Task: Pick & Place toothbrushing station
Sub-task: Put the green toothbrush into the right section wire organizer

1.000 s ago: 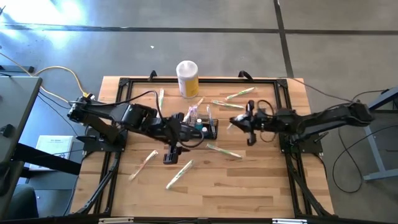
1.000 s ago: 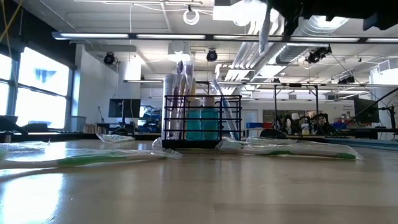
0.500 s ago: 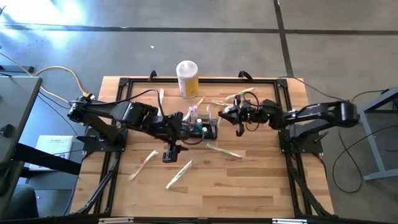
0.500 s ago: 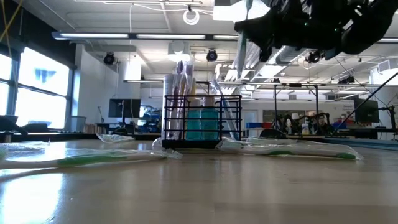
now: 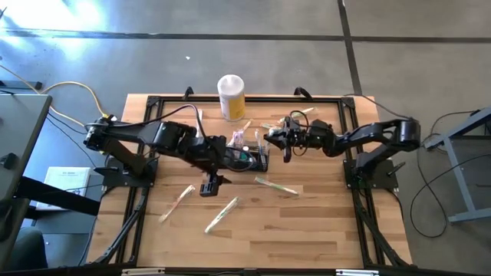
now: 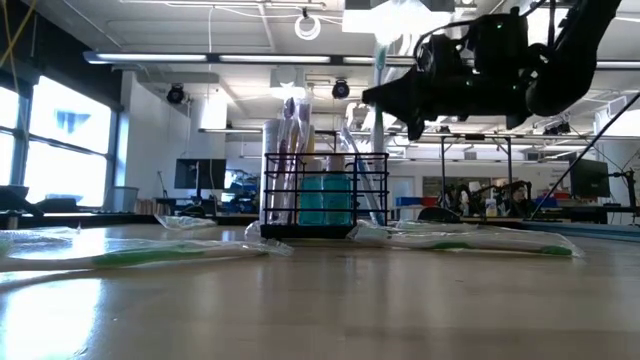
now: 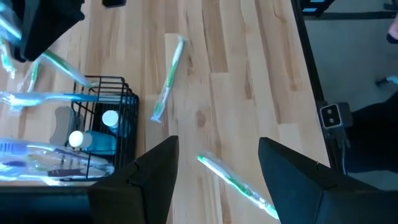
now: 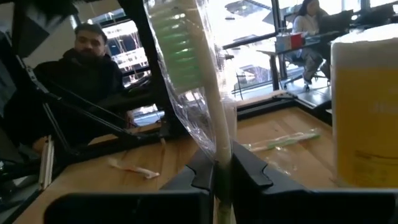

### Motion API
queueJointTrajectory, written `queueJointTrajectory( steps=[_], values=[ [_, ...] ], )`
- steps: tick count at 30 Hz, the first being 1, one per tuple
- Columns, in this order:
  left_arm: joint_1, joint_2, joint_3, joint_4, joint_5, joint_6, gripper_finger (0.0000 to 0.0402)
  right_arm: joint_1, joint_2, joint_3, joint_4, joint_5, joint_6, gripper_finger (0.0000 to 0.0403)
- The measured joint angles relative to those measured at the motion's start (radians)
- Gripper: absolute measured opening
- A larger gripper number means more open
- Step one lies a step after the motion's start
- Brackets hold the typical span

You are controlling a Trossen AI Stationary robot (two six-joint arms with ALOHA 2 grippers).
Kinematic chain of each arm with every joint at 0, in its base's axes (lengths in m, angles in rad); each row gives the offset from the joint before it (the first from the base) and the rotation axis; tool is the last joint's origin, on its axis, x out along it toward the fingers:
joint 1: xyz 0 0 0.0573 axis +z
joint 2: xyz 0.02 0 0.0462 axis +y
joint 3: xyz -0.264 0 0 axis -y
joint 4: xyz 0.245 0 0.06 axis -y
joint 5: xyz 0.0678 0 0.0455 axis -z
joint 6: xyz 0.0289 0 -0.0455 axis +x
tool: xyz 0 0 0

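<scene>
1. Between the right gripper's (image 5: 285,141) fingers (image 8: 247,169), a wrapped toothbrush (image 8: 198,93) stands clamped near its upper end, bristle head up, plastic sleeve loose around it.
2. Just ahead of those fingers sits the black wire basket (image 5: 253,156), on the counter (image 5: 307,222) between the two arms; it already holds several wrapped brushes and two teal tubes.
3. Beside the basket, on its other side, the left gripper (image 5: 211,184) hangs with its fingers (image 7: 155,174) apart and nothing between them.
4. To do this step well, I would carry the brush until its lower end is straight above an open cell of the basket, clear of the brushes already leaning there.
5. Keep the handle upright; a tilted handle is likely to catch the top wire or the crinkled sleeves inside.
6. Lower until the end is well inside the mesh before the fingers part, otherwise the brush may tip out over the rim.
7. The sleeve looks slippery, so the brush could slide within the grip during the move; a slow descent seems wise.
8. Farther from the fingers, toward the counter's back edge, stands a yellow-and-white canister (image 5: 231,96); its label shows no writing I can read.
9. No brand or lettering is legible on the brush, its sleeve, or the tubes.
</scene>
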Motion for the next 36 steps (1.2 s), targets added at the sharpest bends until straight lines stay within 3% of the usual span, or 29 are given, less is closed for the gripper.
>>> queueJointTrajectory(
  steps=[18,36],
  values=[
    [0.035,0.000,0.000,-0.004,0.041,0.025,0.0216,-0.003,0.143,0.011,0.005,-0.024,0.032,0.0021],
    [0.040,0.000,0.000,0.013,0.049,0.025,0.0216,0.000,0.156,0.012,-0.051,0.022,0.051,0.0040]
  ],
)
